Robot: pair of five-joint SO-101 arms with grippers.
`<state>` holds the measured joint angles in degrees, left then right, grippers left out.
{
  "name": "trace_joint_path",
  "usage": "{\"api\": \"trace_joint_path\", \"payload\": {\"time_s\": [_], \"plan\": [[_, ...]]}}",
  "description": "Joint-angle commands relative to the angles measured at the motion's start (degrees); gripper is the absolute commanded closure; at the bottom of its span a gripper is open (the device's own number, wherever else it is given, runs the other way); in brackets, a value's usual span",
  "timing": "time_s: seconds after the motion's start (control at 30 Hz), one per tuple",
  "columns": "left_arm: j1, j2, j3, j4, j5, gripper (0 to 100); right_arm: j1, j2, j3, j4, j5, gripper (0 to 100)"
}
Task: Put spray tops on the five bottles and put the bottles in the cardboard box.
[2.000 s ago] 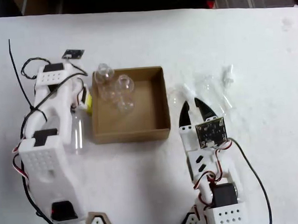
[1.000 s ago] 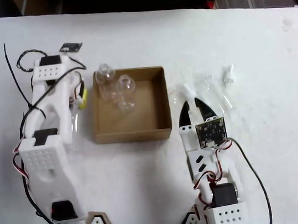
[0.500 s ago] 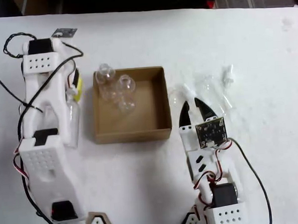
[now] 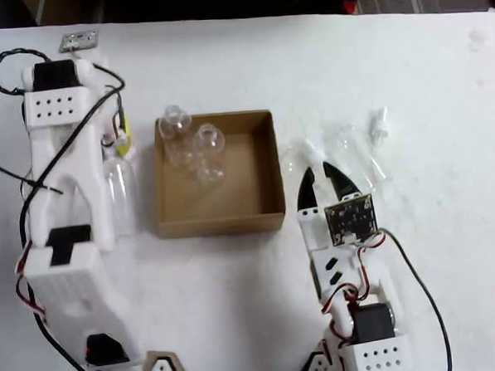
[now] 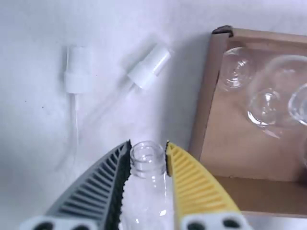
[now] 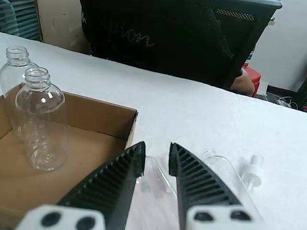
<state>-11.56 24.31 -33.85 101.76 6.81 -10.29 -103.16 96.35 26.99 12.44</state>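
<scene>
My left gripper [image 5: 147, 158] is shut on the neck of a clear bottle [image 5: 146, 191], held between its grey and yellow fingers. In the high view this bottle [image 4: 118, 186] hangs just left of the cardboard box [image 4: 263, 164], under the left gripper [image 4: 121, 149]. Two white spray tops [image 5: 76, 75] [image 5: 149, 66] lie on the table beyond it. Two open-necked clear bottles [image 4: 207, 143] [image 6: 44, 125] stand in the box's far left corner. My right gripper [image 4: 319, 182] rests right of the box, slightly open and holding nothing [image 6: 157, 160]. Beyond it lie another clear bottle [image 6: 224, 167] and a spray top [image 4: 379, 122].
The white table runs wide to the far side and the right. A dark chair [image 6: 182, 38] stands past the far edge. The left arm's cables [image 4: 9, 69] loop at the far left. The near half of the box floor [image 4: 223, 199] is bare.
The left arm has shifted a little toward the far left, with the clear bottle still by the box's side. The right arm has kept still.
</scene>
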Motion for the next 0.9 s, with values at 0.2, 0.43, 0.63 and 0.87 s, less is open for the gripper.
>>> {"api": "trace_joint_path", "payload": {"time_s": [0.2,0.43,0.63,0.87], "plan": [[6.81,-21.49,10.81,0.53,1.23,98,-0.22,-0.13,0.44,0.31,0.62,92.9],[6.29,-30.55,13.36,-0.09,1.23,98,-0.22,-0.13,0.44,0.31,0.62,92.9],[7.25,-37.32,17.85,-0.26,1.23,98,-0.22,-0.13,0.44,0.31,0.62,92.9],[12.26,-47.96,24.44,-0.35,1.23,98,-0.22,-0.13,0.44,0.31,0.62,92.9]]}}
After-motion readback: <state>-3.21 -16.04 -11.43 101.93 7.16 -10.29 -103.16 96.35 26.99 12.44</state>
